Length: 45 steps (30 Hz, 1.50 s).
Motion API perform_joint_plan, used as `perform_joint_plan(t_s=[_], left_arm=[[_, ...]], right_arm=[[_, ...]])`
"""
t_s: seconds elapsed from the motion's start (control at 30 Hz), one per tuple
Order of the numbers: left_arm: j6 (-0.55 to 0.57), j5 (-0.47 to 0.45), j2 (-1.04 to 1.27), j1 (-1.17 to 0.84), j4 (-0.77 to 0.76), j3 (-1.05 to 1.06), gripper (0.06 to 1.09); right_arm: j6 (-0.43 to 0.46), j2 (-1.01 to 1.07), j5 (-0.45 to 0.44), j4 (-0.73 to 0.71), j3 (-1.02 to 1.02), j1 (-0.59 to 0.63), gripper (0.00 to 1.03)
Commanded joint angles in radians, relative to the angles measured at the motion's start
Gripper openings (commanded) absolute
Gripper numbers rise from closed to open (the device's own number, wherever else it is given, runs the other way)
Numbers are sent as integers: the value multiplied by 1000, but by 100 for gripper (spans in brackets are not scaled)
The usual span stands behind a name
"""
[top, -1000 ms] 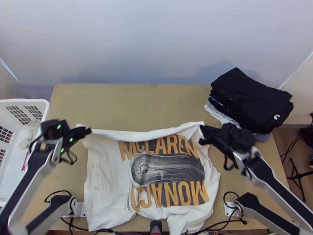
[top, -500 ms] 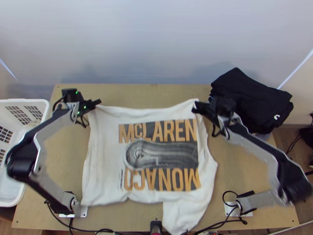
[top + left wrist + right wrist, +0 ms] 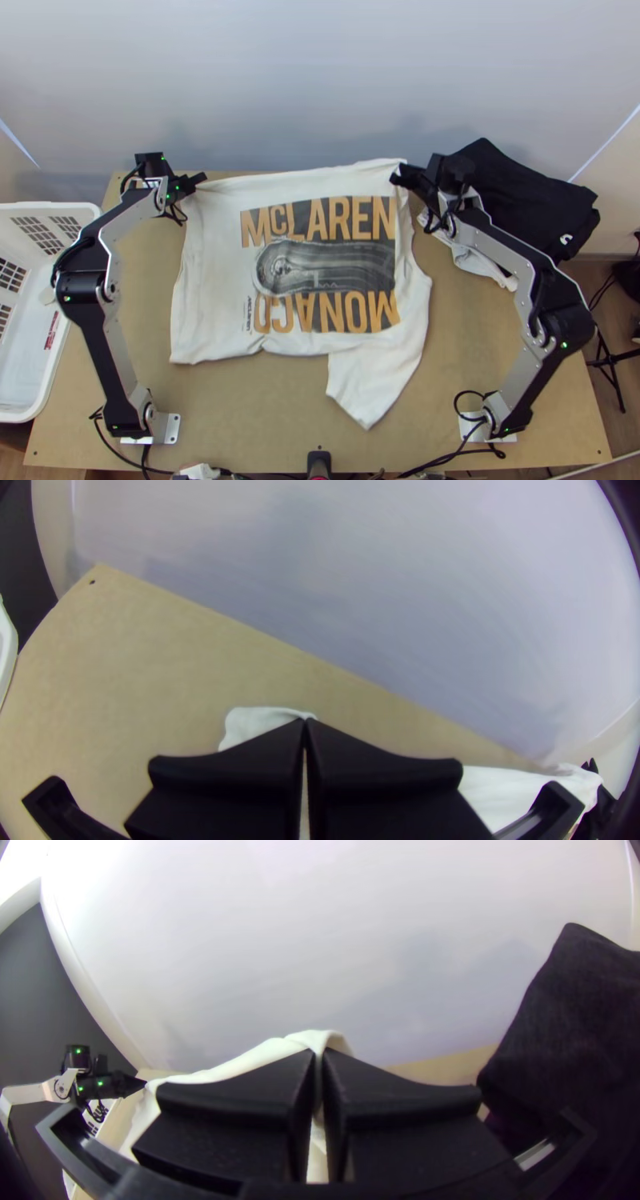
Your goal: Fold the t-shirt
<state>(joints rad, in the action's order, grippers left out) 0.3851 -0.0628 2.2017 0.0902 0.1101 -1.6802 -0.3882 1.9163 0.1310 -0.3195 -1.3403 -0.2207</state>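
The white t-shirt [image 3: 216, 272] hangs stretched between the two grippers in the top view, its printed side up, with one part trailing toward the near edge. My left gripper [image 3: 200, 178] is shut on its far left corner; in the left wrist view the left gripper [image 3: 305, 723] has white cloth [image 3: 257, 723] at its tips. My right gripper [image 3: 397, 172] is shut on the far right corner. In the right wrist view the right gripper [image 3: 319, 1057] pinches the cloth [image 3: 267, 1050], which runs across toward the left gripper [image 3: 141, 1084].
A stack of folded dark clothes [image 3: 520, 192] lies at the far right, close beside the right gripper, with a light cloth [image 3: 480, 262] under it. A white basket [image 3: 96, 210] stands at the left edge. Cables [image 3: 436, 464] run along the near edge.
Both grippers have moved toward the table's far edge, drawing the shirt along. Its near edge has slid away from the arms' bases, and the print lies farther up the picture.
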Motion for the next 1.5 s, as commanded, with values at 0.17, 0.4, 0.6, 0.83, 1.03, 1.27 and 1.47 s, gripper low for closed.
perform_joint_plan(t_s=[0.17, 0.4, 0.6, 0.83, 1.03, 1.27, 1.47], left_arm=[[28, 54, -46, -14, 14, -99, 105], [35, 46, -298, -4, 45, 59, 104], [-3, 38, -502, -4, 200, 217, 104], [-92, 38, -655, 19, 204, 407, 104], [-86, 38, -728, -1, 226, 450, 104], [-69, 43, -783, -20, 237, 481, 104], [-66, 46, -836, -24, 238, 525, 104]], right_arm=[[-23, -28, -59, 114, -145, 20, 82], [-218, -318, -59, 619, -126, 18, 95], [-368, -672, -36, 1024, 167, -46, 98], [-546, -1073, 108, 1246, 483, -45, 84], [-581, -1160, 153, 1447, 598, -112, 84], [-483, -1171, 167, 1387, 748, -120, 68], [-442, -1169, 168, 1244, 831, -126, 52]])
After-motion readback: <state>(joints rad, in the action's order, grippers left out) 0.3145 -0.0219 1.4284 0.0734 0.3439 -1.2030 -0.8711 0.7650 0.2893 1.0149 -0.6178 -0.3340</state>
